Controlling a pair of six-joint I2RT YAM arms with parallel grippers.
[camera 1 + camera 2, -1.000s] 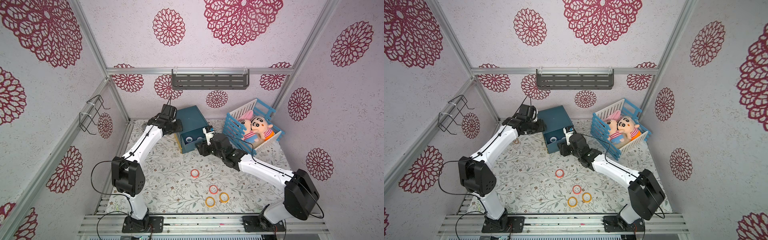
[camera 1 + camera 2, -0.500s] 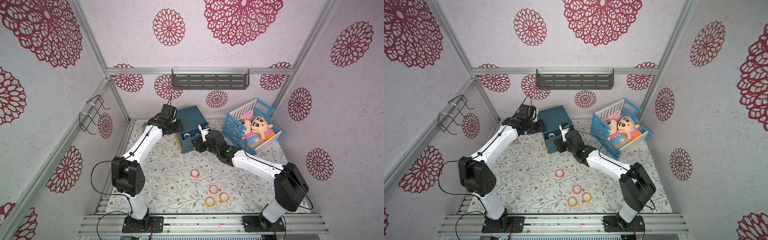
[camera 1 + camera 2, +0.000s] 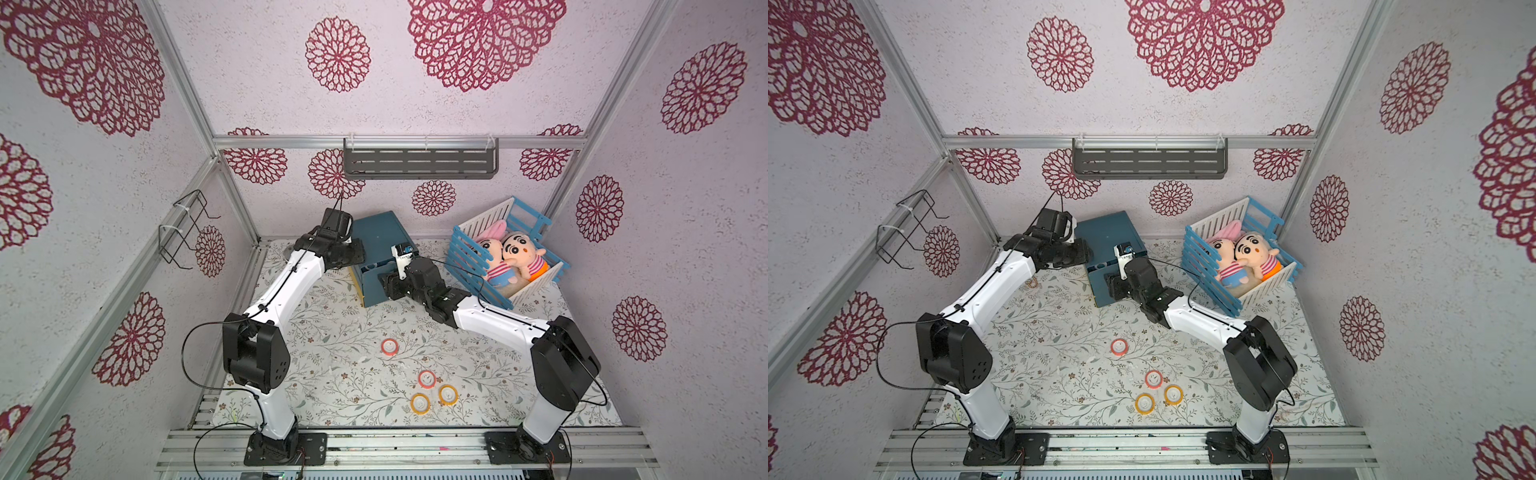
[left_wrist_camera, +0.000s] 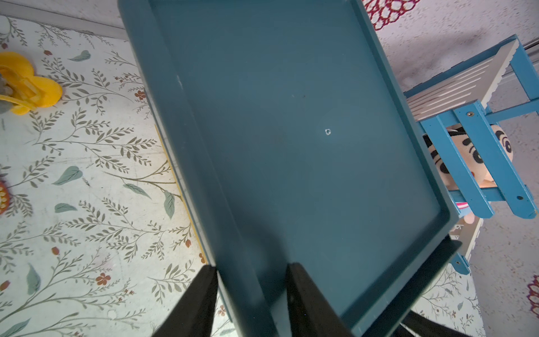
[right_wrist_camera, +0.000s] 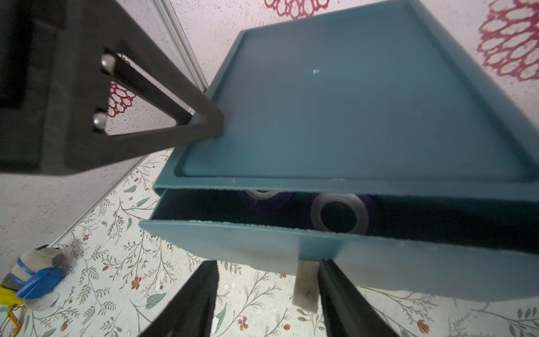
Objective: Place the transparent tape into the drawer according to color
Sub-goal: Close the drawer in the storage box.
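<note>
Two purple tapes (image 5: 339, 214) lie in the slightly open drawer (image 5: 379, 262). Red tapes (image 3: 390, 346) and yellow tapes (image 3: 420, 403) lie on the tabletop (image 3: 324, 332). The right arm reaches low to the drawer front. The right hand (image 5: 268, 264) is half open and holds nothing; the handle (image 5: 306, 283) is between its fingers (image 5: 341, 297). The left arm stretches to the cabinet (image 4: 291, 116), and the left hand (image 4: 252, 267) clamps its top rim.

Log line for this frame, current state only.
left gripper: shut on cabinet rim | right gripper: open at drawer front | purple tape: in drawer | table: red rolls, yellow rolls
</note>
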